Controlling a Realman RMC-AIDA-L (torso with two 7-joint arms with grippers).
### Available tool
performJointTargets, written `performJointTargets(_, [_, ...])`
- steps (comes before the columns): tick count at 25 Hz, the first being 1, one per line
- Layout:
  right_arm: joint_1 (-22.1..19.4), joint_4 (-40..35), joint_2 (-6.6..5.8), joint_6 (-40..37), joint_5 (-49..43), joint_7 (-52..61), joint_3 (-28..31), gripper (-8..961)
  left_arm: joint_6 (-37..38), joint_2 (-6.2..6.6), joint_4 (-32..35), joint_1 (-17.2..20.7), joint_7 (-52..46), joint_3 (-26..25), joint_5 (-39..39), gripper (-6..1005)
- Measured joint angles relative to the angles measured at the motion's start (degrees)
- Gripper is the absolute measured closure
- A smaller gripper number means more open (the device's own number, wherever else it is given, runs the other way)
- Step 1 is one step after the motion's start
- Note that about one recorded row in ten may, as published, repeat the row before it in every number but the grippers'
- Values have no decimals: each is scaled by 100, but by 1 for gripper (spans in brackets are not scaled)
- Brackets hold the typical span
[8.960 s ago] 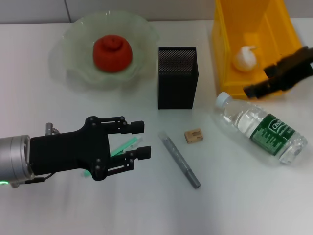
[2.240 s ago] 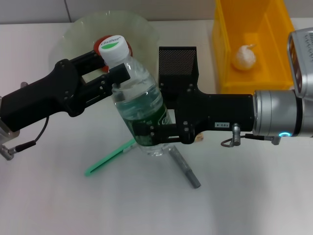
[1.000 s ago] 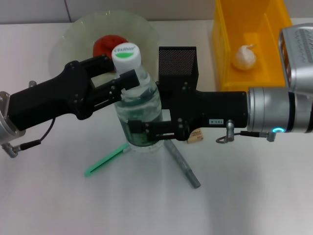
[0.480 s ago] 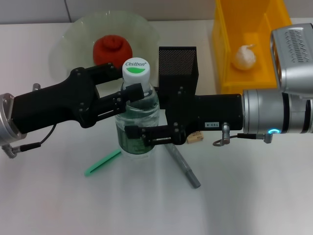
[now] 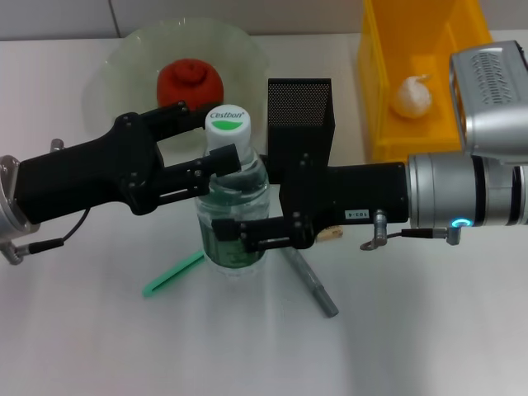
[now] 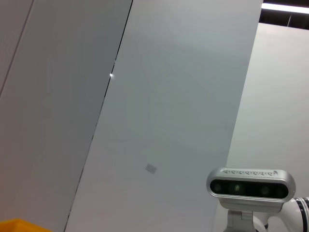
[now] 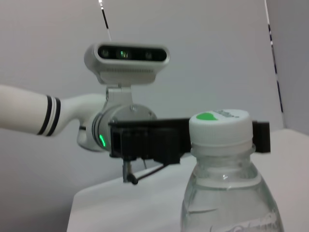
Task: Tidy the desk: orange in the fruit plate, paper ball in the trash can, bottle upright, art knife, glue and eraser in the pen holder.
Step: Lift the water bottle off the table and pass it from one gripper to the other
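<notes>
Head view, reading left to right: I see one orange (image 5: 190,82) in the fruit plate (image 5: 124,58), partly behind my left pincer (image 5: 216,157), which is open at the neck of the single bottle (image 5: 232,210). The bottle is held upright above the worktop (image 5: 412,330). One green art knife (image 5: 173,275) pokes out beneath it. My right pincer (image 5: 247,235) is clamped on the bottle's body, covering most of the one eraser (image 5: 331,234) and the top of the grey glue (image 5: 312,285). One pen holder (image 5: 299,111); one paper ball (image 5: 411,96) in the trash can (image 5: 474,74), which is cut off by the frame.
</notes>
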Motion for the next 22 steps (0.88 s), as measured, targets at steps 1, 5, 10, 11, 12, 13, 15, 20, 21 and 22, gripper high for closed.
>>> performJointTargets(1, [16,-8,0,2,-61,63,5,213,-1,12,7,-4,0,2,0,286])
performJointTargets(5, [98,-54,0,32,-228,272,18,214,-25,45,127,-5,0,-20,198,278])
performJointTargets(10, [172,-103,0,26,-241,418,8,215,-36,32,289,-5,-4,-50,520,279])
performJointTargets(11, [214,-147,0,25,-307,509,7,216,-38,27,301,-4,-5,-51,559,279])
performJointTargets(12, [214,-147,0,25,-307,509,7,216,-42,25,303,-3,-6,-52,576,279])
performJointTargets(13, [228,-177,0,26,-363,557,7,216,-46,24,302,-2,-7,-52,583,279])
performJointTargets(15, [268,-266,0,32,-554,708,7,217,-62,22,303,-1,-8,-52,590,280])
performJointTargets(20, [312,-372,14,49,-754,864,-1,219,-103,14,304,0,-9,-54,592,281])
performJointTargets(21, [315,-374,14,48,-755,873,-2,219,-109,13,304,0,-9,-54,592,281])
performJointTargets(22, [316,-374,15,50,-755,887,-2,219,-112,13,304,0,-9,-54,591,281])
